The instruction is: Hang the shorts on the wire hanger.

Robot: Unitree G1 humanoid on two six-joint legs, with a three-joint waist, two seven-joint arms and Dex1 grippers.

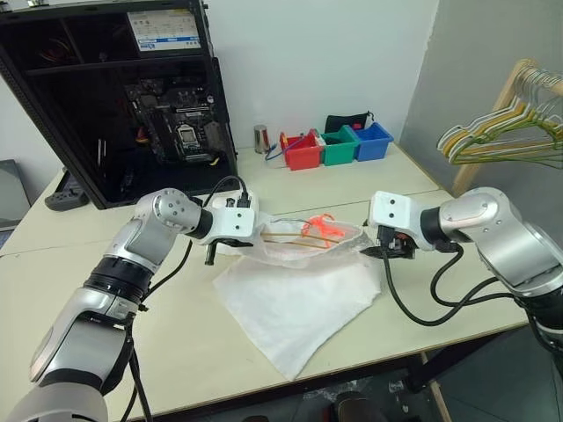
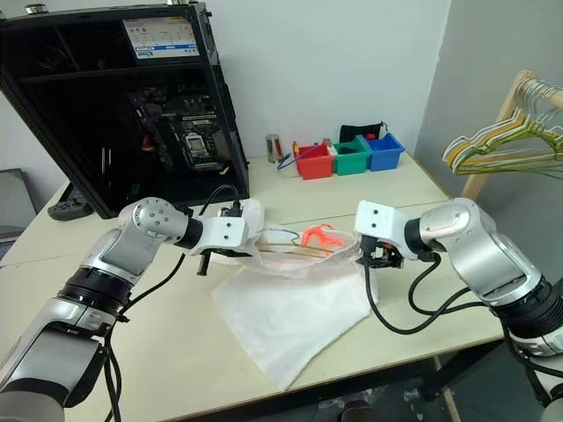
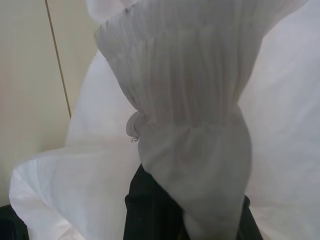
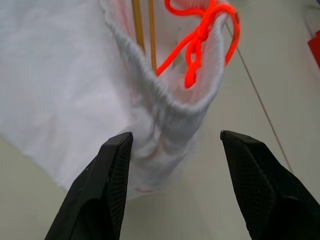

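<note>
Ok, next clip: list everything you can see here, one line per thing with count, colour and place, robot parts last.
shorts: one, white with an orange drawstring tie, spread on the table's near middle, waistband lifted.
wire hanger: one, yellowish-tan, inside the waistband.
table: one, cream.
computer case: one, black, open-sided, far left of the table.
bins: three, red, green, blue, in a row at the far edge.
metal cup: one, silver, left of the bins.
hanger bunch: several, green, yellow, white, on a wooden rack at right.
left gripper: shut on the waistband's left end.
right gripper: open, fingers either side of the waistband's right end.
</note>
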